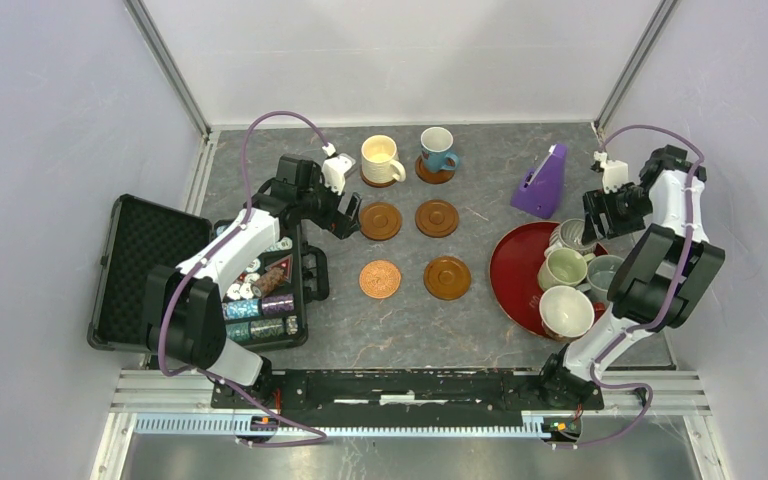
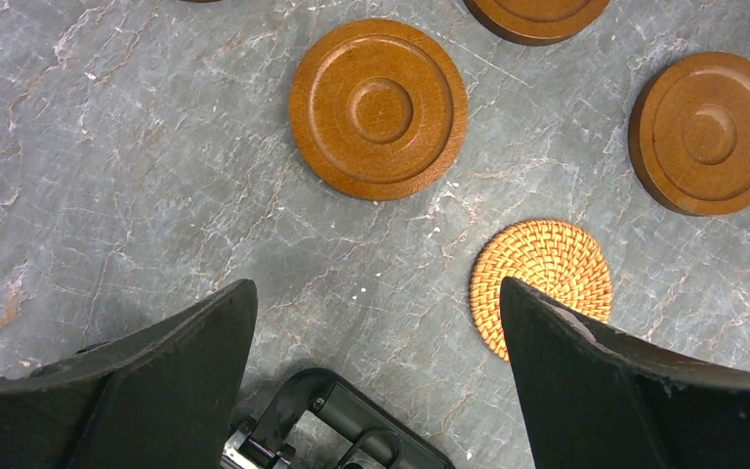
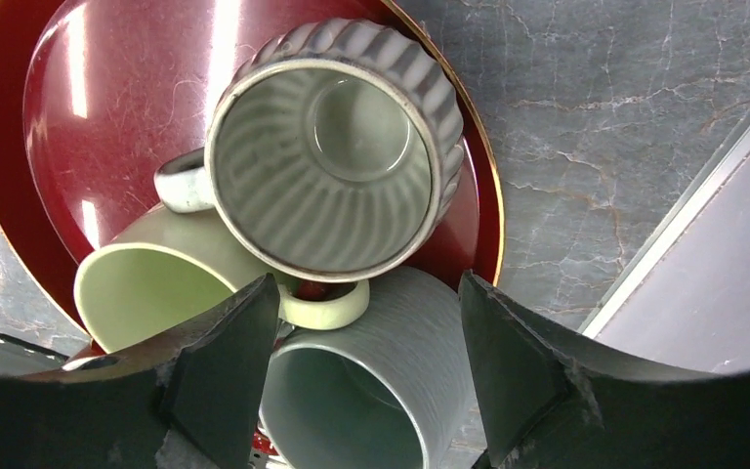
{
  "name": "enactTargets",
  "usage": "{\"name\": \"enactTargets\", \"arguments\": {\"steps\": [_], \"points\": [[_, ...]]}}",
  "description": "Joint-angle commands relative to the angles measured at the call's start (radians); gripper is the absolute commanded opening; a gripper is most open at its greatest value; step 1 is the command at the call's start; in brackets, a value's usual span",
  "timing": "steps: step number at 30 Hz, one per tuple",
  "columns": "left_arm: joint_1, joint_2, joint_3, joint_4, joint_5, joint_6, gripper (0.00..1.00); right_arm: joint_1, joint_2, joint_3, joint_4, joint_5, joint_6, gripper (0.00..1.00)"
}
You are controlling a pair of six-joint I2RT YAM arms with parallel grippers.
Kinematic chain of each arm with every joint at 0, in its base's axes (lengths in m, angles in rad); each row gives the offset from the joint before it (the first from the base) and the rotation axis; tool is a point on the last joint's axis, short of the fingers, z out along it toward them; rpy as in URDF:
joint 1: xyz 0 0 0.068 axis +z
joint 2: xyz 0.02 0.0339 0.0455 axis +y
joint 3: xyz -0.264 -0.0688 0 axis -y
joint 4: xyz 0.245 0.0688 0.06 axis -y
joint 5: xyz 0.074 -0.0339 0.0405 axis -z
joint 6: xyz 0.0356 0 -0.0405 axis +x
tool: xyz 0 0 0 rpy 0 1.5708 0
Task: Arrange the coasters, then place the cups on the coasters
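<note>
— Where do the coasters lie?
— All left of the tray (image 1: pixel 508 262), flat, in two columns. Three bare wooden coasters (image 1: pixel 438 218) are dark brown with a centre ring. The lighter woven coaster (image 1: pixel 380 279) sits in the near row, in the column farther from the tray.
— And the cups?
— The cream cup (image 1: pixel 381 160) and blue cup (image 1: pixel 438 150) stand upright on the two far coasters (image 1: pixel 434 176). Crowded on the tray, mouths up: striped cup (image 1: pixel 567 236), green cup (image 1: pixel 563 268), grey-blue cup (image 1: pixel 601 273), white cup (image 1: pixel 566 312).

Brown coasters (image 2: pixel 378 107), woven orange coaster (image 2: pixel 541 283), red tray (image 3: pixel 107 117), grey striped cup (image 3: pixel 332 147), green cup (image 3: pixel 146 283)
</note>
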Motion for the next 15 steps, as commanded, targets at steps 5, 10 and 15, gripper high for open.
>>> {"name": "enactTargets", "arguments": {"steps": [5,10,15], "points": [[-0.004,-0.003,0.022,0.032,-0.013,-0.002,1.0,0.016,0.042,-0.005,0.053,-0.011,0.138,0.75],[-0.003,-0.001,0.029,0.031,-0.014,0.003,1.0,0.071,0.066,-0.004,0.077,-0.031,0.13,0.75],[-0.003,-0.003,0.034,0.019,-0.018,0.008,1.0,0.124,0.082,0.005,0.083,-0.056,0.102,0.75]]}}
